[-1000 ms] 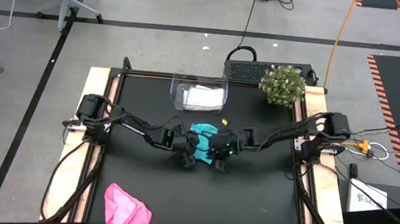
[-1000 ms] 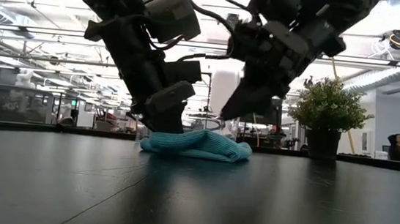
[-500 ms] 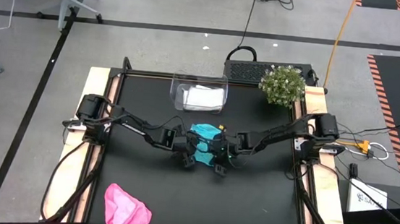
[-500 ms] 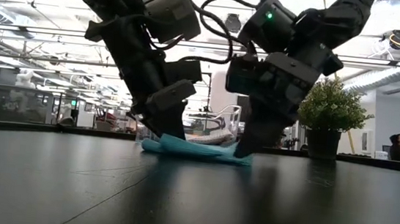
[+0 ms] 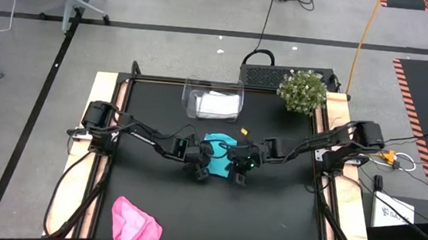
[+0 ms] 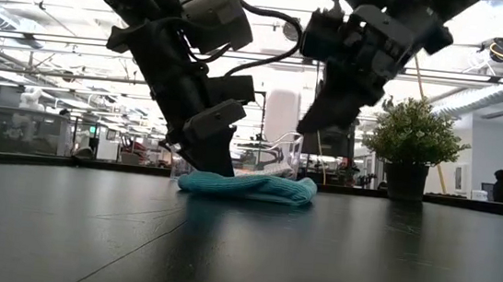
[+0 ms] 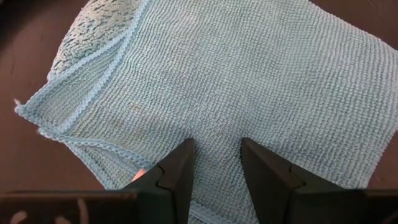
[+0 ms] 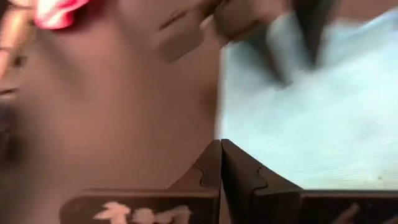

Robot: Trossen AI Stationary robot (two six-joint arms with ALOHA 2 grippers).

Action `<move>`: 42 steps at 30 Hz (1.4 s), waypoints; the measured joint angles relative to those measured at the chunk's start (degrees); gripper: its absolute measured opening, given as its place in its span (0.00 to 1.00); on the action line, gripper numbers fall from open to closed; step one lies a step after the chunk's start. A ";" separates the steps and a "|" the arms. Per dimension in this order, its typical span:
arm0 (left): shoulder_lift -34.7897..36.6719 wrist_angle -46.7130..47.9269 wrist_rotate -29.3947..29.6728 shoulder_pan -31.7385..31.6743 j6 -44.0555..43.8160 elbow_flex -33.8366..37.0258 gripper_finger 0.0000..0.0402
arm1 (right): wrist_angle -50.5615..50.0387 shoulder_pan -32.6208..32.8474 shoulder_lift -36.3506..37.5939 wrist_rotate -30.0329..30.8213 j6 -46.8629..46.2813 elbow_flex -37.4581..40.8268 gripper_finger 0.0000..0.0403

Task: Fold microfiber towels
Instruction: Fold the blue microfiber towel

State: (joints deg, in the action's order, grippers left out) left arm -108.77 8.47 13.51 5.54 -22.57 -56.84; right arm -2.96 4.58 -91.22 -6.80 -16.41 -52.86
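Teal knitted microfiber towel (image 5: 217, 146) folded, frame centre on black tabletop (image 5: 268, 210). Left end effector (image 7: 216, 163) fingers apart, pressing fold. Right end effector (image 8: 221, 163) fingers together, raised beside. Keep press flat; avoid dragging layers.

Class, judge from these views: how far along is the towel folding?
Done: the white towel lies in the clear tub. In hand: the teal towel is folded mid-table, left gripper open on it, right gripper shut and raised beside it. Left: the pink towel lies crumpled at the table's front edge.
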 joint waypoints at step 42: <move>23.78 14.36 4.67 -0.85 1.64 0.17 0.34 | 11.38 4.23 -5.03 0.65 -14.89 4.17 0.00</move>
State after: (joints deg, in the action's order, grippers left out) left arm -84.99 22.83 18.17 4.69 -20.92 -56.66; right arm 8.41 8.81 -96.25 -6.15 -31.30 -48.69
